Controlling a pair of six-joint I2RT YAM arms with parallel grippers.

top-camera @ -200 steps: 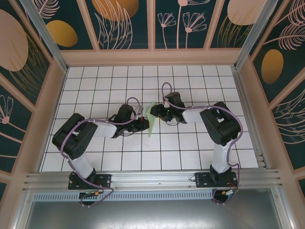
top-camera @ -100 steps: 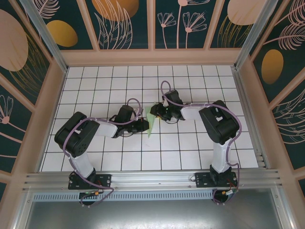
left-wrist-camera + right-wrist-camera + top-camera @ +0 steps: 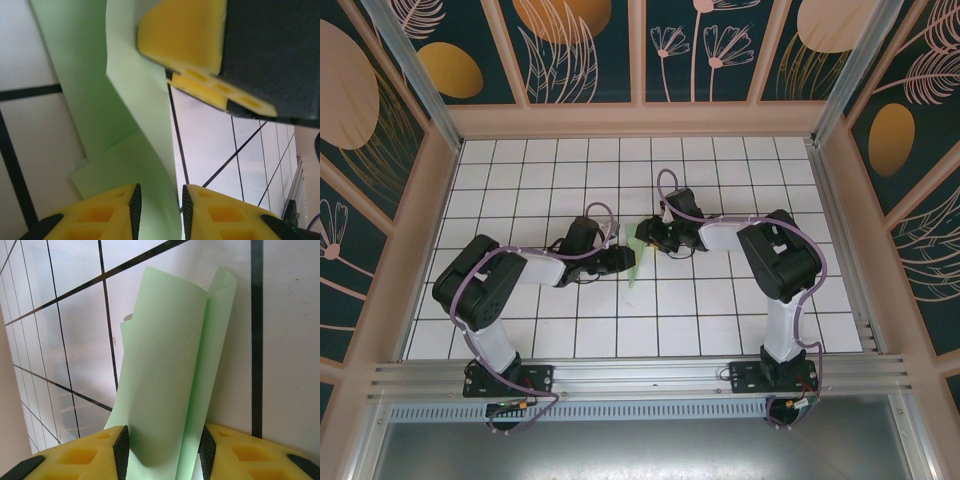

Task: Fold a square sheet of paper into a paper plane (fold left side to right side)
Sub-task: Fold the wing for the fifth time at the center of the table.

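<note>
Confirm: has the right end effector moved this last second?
Hardly: the right end effector, gripping the paper, has stayed in nearly the same place against the tile grid.

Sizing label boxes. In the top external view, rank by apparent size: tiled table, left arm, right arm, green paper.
1. tiled table
2. left arm and right arm: look alike, unranked
3. green paper, a small sliver between them
</note>
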